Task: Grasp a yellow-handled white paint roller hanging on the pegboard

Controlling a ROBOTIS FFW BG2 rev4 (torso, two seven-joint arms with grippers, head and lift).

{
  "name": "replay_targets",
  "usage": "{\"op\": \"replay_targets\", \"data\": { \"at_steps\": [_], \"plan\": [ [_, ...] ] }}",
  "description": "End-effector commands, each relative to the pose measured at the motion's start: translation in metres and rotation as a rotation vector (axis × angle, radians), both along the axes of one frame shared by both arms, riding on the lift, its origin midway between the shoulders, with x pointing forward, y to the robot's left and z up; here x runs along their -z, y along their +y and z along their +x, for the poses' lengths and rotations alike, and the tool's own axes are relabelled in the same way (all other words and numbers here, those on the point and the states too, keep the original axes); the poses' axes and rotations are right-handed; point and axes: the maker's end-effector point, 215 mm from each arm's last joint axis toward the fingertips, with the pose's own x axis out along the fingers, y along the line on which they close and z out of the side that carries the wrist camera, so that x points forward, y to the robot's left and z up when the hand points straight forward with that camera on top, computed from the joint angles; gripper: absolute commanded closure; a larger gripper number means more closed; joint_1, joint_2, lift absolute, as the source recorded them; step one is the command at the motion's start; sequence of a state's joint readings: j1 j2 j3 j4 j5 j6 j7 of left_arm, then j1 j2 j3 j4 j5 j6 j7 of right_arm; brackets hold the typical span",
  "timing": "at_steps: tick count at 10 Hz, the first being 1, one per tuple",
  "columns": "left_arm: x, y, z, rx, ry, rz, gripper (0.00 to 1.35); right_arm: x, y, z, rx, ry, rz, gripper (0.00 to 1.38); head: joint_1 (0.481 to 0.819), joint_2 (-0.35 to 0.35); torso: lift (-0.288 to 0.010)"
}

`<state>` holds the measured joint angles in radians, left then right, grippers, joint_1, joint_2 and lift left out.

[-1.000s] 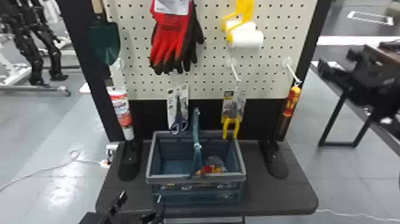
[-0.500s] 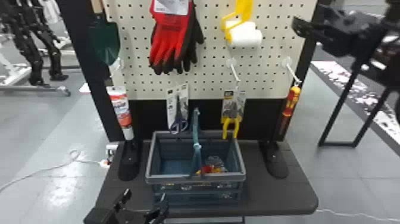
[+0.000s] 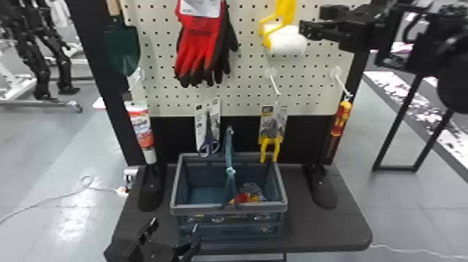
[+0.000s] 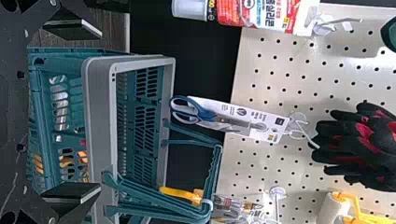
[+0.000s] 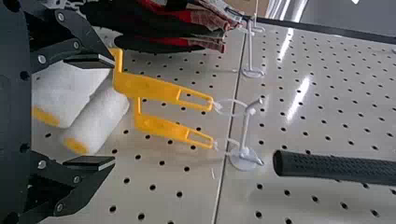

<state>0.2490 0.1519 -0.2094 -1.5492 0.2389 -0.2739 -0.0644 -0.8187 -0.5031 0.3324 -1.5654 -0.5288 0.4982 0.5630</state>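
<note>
Black surface carries blue-grey basket; pegboard upright behind; grey glossy floor all round, white cable lying on it at left; roller, white with yellow handle, hangs high on pegboard, right of red gloves; right pincer part open, one finger either side of roller, contact unclear; left pincer wide, low at surface's near edge, facing basket.
</note>
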Motion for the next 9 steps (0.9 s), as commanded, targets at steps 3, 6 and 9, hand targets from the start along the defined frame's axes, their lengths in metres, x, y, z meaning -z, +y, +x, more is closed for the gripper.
{"op": "replay_targets", "data": {
  "at_steps": [3, 6, 9],
  "plan": [
    [-0.002, -0.012, 0.01, 0.026, -0.011, -0.007, 0.15, 0.0, 0.046, 0.003, -0.119, 0.061, -0.03, 0.52, 0.549, 0.0, -0.1],
    [-0.004, -0.018, 0.016, 0.038, -0.019, -0.015, 0.15, -0.023, 0.045, 0.008, -0.127, 0.025, -0.071, 0.52, 0.549, 0.0, -0.1],
    [-0.003, -0.019, 0.016, 0.044, -0.018, -0.017, 0.15, -0.02, 0.044, 0.011, -0.137, 0.043, -0.056, 1.07, 0.549, 0.0, -0.1]
  ]
}}
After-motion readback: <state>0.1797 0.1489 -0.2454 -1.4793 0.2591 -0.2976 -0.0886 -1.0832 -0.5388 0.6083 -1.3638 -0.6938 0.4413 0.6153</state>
